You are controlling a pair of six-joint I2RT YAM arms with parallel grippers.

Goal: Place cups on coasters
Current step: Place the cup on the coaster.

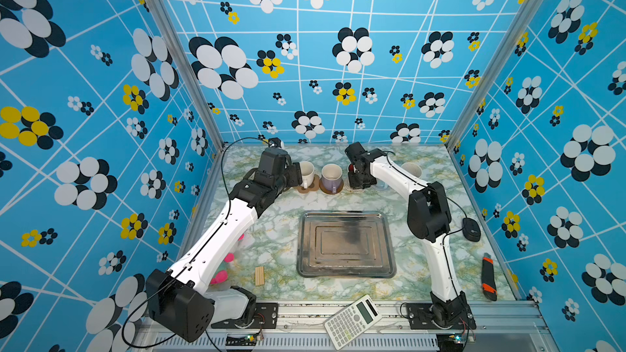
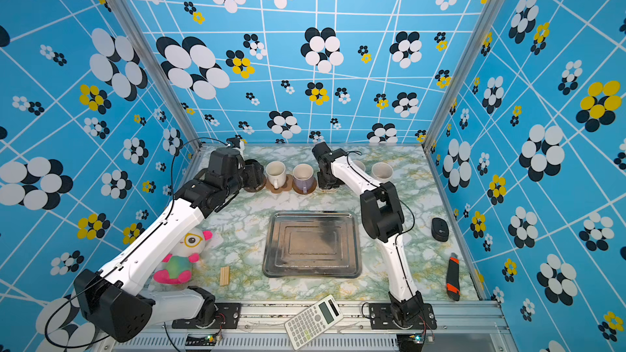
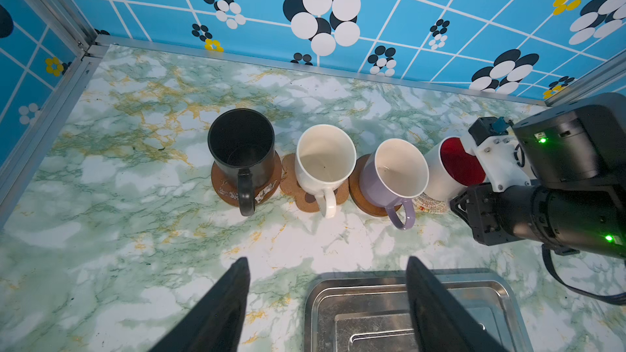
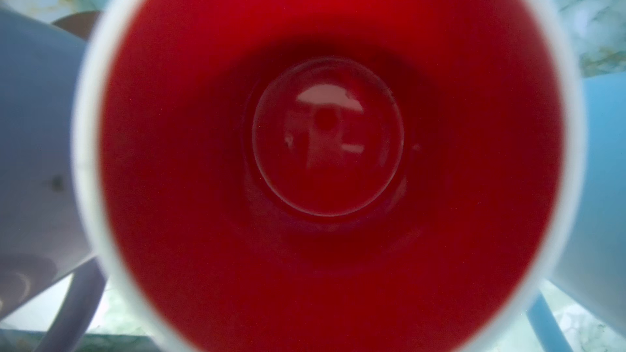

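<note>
Here, at the front rail, a calculator (image 1: 352,321) lies askew, and beyond it a bare metal tray (image 1: 345,215) sits mid-bench (image 3: 135,231). The left tool (image 3: 327,262) hangs open and empty above the bench near the tray's far edge, facing a row of mugs and clear of them all.

In that row the black mug (image 3: 241,143) stands on a brown disc coaster (image 3: 220,184). The white mug (image 3: 325,157) is on a paw-shaped coaster (image 3: 291,177), and the lavender mug (image 3: 393,177) is on a second brown disc (image 3: 359,194). All three handles are turned toward the tray.

Next along, the white mug with the red inside (image 3: 440,177) appears tilted over a cream crocheted coaster (image 3: 430,203). The right tool (image 3: 467,203) is hard against its near side, with its camera staring straight down the red bore. Its jaws are hidden, so a grip cannot be confirmed. A light blue mug (image 4: 606,181) stands just beside it, and a speckled cream mug (image 2: 382,171) is farther along.

The mugs look like glazed ceramic: rigid, slick, fairly heavy and easily chipped. The handle, or the wall pinched over the rim, appears the surest hold.
</note>
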